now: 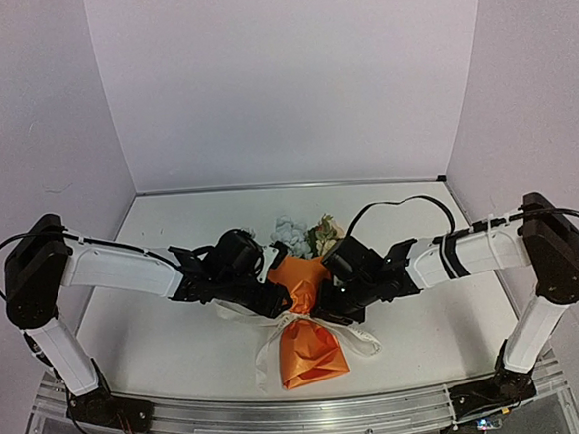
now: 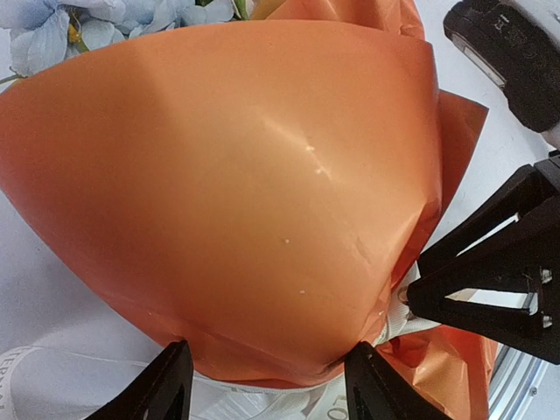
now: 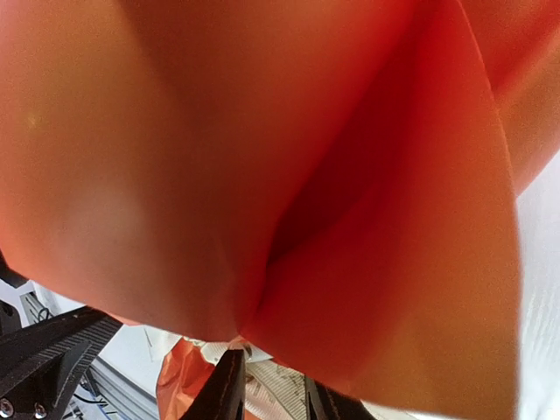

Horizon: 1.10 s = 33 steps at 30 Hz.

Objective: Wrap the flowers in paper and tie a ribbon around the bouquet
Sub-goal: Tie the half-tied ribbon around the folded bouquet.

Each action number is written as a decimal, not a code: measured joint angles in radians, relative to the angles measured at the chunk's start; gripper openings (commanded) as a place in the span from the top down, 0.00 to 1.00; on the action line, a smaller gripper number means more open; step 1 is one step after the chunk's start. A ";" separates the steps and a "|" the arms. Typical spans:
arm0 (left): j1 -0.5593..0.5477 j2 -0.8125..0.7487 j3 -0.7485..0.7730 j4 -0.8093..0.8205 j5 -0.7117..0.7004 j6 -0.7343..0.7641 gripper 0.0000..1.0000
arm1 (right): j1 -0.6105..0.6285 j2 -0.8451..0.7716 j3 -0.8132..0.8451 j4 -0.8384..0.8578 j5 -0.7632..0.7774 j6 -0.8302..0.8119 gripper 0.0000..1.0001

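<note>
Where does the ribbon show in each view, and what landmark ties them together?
Top external: ribbon around the orange paper's pinched waist, centre.
Left wrist: bottom edge, under the paper cone.
Right wrist: bottom centre, below the fold.
Shared landmark: the orange paper.

White-shelled left arm (image 1: 124, 270) and right arm (image 1: 476, 252), bulky black joints (image 1: 35, 270), looping black cables (image 1: 398, 204)

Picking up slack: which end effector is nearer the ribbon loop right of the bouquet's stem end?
Right. The right end effector is at the bouquet's waist, beside the ribbon loop; the left end effector is across the bouquet.
</note>
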 measured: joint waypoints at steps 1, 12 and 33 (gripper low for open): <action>0.000 0.000 0.000 0.000 0.000 0.001 0.39 | 0.000 0.000 0.000 -0.001 0.004 -0.004 0.69; 0.000 0.000 0.000 0.001 0.012 0.024 0.45 | -0.012 0.001 0.000 -0.006 0.018 -0.030 0.70; 0.000 0.000 0.000 0.002 0.040 0.049 0.78 | -0.024 0.030 0.026 -0.004 -0.022 -0.049 0.94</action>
